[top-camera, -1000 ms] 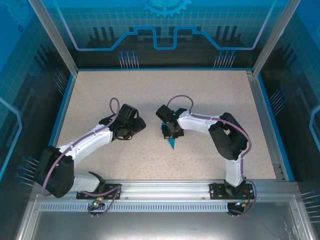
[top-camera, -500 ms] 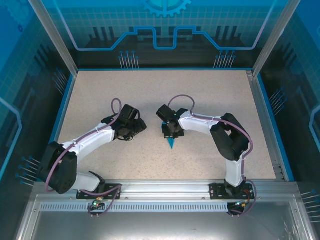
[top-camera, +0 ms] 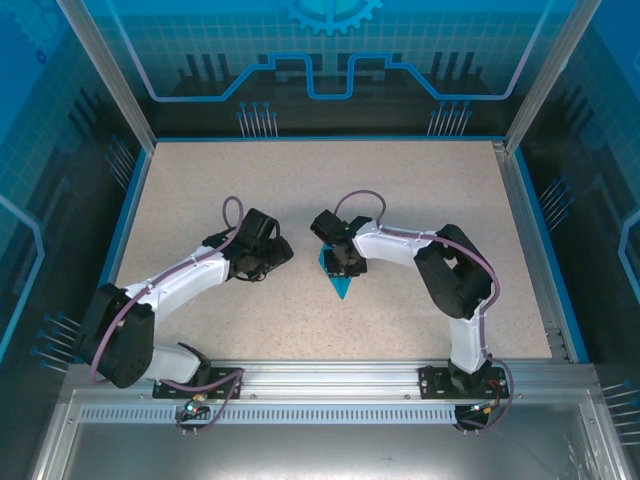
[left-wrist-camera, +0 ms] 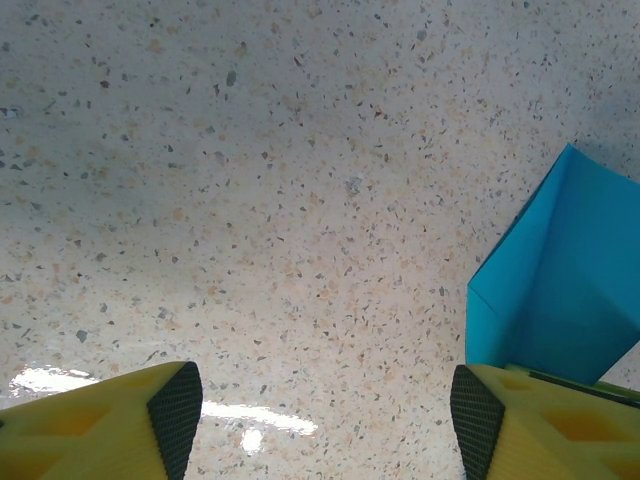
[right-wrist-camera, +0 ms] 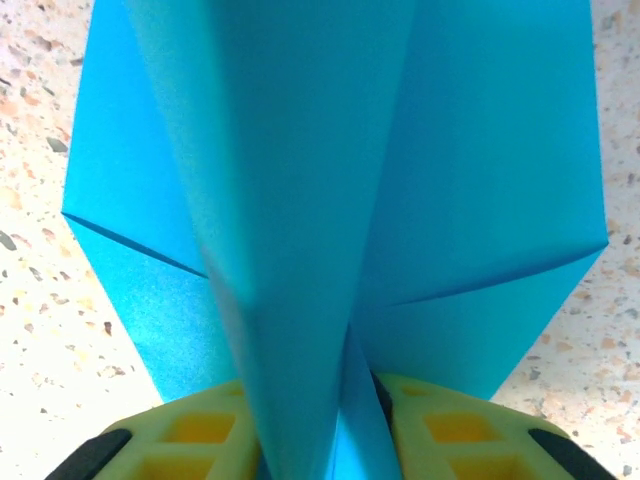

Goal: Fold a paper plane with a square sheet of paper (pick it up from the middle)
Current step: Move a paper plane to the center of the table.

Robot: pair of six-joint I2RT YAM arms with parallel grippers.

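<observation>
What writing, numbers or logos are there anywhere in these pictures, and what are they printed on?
None: no words, numbers or brand marks can be read.
The paper plane is plain blue, and the back wall carries only a gear and line pattern, no lettering.

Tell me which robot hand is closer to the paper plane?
Right. The right gripper straddles the centre fold of the paper plane; the left gripper hovers open off to its left.
</observation>
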